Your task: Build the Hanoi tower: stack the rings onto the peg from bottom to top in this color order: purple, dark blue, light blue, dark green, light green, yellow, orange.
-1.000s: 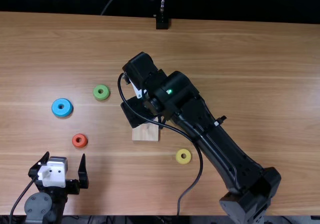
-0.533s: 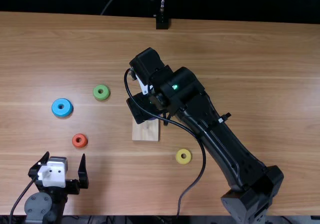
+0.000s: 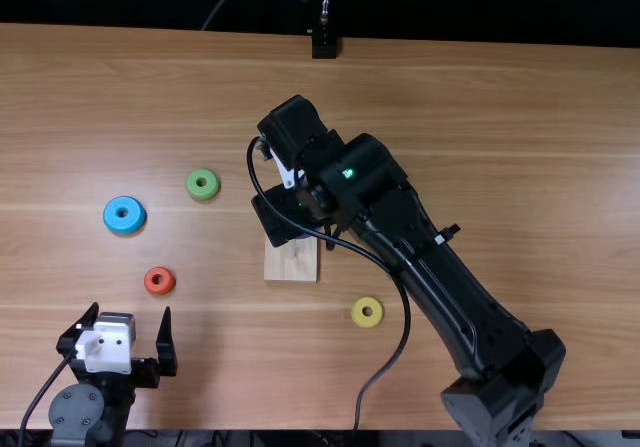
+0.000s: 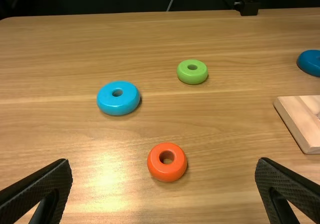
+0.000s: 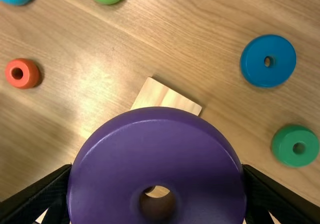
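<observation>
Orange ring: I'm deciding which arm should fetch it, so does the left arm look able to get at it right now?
Probably yes: the left gripper is open and empty, and the orange ring lies just ahead with nothing between them. The right arm is off to the side.

The light blue ring (image 3: 110,215) and the light green ring (image 3: 203,196) are seen at left, with the orange ring (image 3: 150,281) below them. At lower left, the left gripper (image 3: 130,310) is held with fingers spread. Near the centre, the wooden base (image 3: 291,263) is partly covered by the right arm (image 3: 430,272); the yellow ring (image 3: 356,314) is seen lower.
</observation>
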Robot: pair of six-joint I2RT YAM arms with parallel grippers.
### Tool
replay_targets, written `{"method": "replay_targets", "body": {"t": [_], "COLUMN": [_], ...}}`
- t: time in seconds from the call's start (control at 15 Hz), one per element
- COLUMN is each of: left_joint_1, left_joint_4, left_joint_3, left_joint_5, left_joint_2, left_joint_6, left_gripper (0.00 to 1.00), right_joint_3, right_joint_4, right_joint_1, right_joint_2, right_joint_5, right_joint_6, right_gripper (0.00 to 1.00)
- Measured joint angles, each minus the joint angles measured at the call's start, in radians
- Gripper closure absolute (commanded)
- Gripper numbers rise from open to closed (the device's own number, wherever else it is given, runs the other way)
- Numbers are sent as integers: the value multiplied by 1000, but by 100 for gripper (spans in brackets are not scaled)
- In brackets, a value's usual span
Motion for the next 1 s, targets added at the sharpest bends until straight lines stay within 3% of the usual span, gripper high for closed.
{"method": "replay_targets", "body": {"t": [1.0], "left_joint_1": [0], "left_joint_4": [0], "left_joint_3": [0], "left_joint_5": [0], "left_joint_2": [0], "left_joint_6": [0], "left_gripper": [0], "right_joint_3": [39], "right_joint_4": [-45], "right_joint_1": [0], "right_joint_2": [18], "right_joint_5": [0], "right_joint_6": [5], "right_gripper": [100]}}
